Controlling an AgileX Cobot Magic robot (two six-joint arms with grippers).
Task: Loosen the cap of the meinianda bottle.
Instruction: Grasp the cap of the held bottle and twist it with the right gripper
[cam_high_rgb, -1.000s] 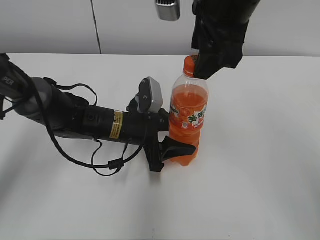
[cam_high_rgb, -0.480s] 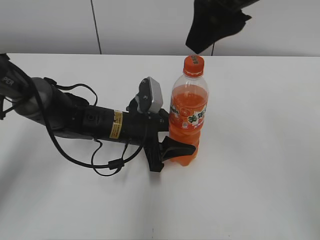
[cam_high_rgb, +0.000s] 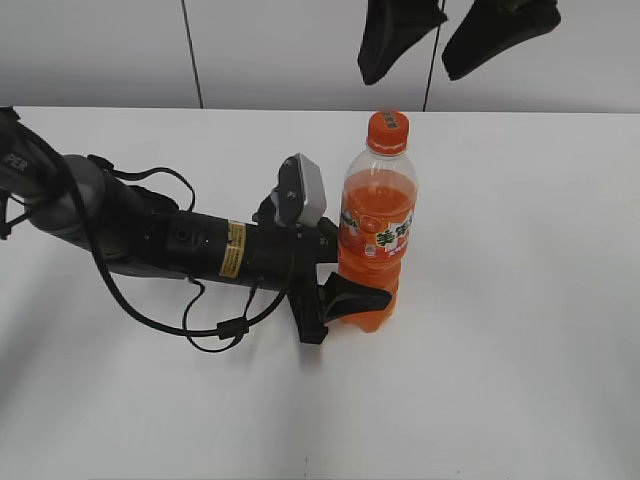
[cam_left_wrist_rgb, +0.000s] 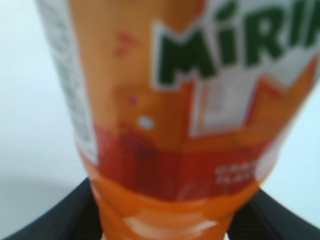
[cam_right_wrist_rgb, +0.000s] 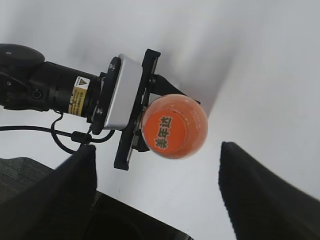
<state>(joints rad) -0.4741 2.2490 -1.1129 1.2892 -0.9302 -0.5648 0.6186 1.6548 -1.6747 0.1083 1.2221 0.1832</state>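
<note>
The meinianda bottle stands upright on the white table, full of orange drink, with its label band facing the camera. Its orange cap is on top and free of any gripper. My left gripper lies low on the table and is shut on the bottle's lower body; the left wrist view shows the label close up between the black fingers. My right gripper is open and hangs above the cap, clear of it. The right wrist view looks down on the cap between its spread fingers.
The left arm with its cables stretches across the table's left half. A white wall with a dark seam stands behind the table. The table to the right of the bottle is bare white surface.
My right gripper was around the cap a second ago. It has let go, risen straight up and opened wide. The bottle and the left gripper have not moved.
</note>
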